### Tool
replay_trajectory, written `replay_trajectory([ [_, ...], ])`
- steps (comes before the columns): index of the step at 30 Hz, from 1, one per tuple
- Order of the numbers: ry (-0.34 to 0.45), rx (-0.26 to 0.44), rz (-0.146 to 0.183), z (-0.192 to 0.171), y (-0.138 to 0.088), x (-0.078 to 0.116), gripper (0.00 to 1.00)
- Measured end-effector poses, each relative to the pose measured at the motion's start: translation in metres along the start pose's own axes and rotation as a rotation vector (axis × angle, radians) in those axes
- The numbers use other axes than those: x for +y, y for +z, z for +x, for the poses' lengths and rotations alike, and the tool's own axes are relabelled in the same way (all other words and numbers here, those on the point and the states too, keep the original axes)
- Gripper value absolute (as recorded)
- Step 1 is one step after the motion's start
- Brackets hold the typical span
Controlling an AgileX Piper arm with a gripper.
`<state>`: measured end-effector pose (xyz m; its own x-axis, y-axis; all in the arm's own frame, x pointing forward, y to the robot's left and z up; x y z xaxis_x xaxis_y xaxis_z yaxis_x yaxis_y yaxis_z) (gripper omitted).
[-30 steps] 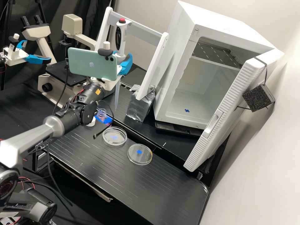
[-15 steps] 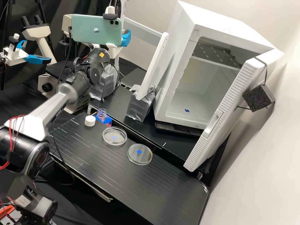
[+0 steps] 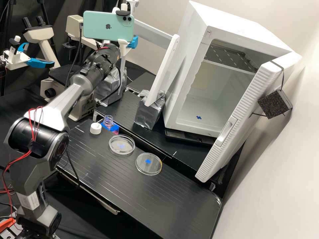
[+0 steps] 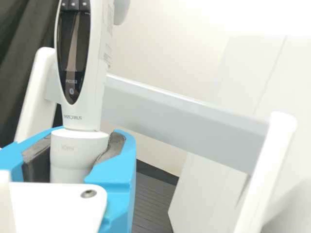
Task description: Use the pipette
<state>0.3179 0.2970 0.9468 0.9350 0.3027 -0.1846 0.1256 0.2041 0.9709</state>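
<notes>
Pipette (image 4: 95, 107): upright in the grasp of the pincer (image 3: 133, 42); raised above the desk (image 3: 139, 189), its long dark display window (image 4: 73, 63) facing the wrist camera.
Pincer: closed round the pipette's pale collar (image 4: 77, 148); in the wrist view, the blue fingers (image 4: 114, 179) stand apart by the collar's width, with dark pads lining them, one to each side.
Stand: the white frame (image 4: 262, 179) shows beyond the pipette; a grey crossbar (image 4: 180, 126) joins its two uprights; in the high view, one upright leans above a foot wrapped in silver tape (image 3: 149, 113).
Phone: a mint-green phone (image 3: 108, 26) rides on the wrist end of the arm (image 3: 103, 61), hiding much of the pincer in the high view.
Bottle: clear and uncapped (image 3: 108, 120), with pink in its lower part and blue round it; at the far edge of the desk.
Cap: white (image 3: 95, 128); on the desk, just beside the bottle.
Dishes: two round, clear dishes (image 3: 122, 150) lie near each other on the desk; a blue mark shows through each.
Cabinet: a white cabinet (image 3: 189, 36) behind the desk; its ribbed door (image 3: 239, 109) open, a dark block (image 3: 275, 103) strapped to the door.
Microscope: at the back (image 3: 38, 33), past the arm.
</notes>
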Motion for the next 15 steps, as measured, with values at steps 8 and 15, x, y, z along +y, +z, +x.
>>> replay_trajectory([
  [8,0.018,-0.030,0.020,0.006,0.012,0.006,0.00],
  [15,0.000,-0.064,0.045,0.018,0.017,0.004,0.00],
])
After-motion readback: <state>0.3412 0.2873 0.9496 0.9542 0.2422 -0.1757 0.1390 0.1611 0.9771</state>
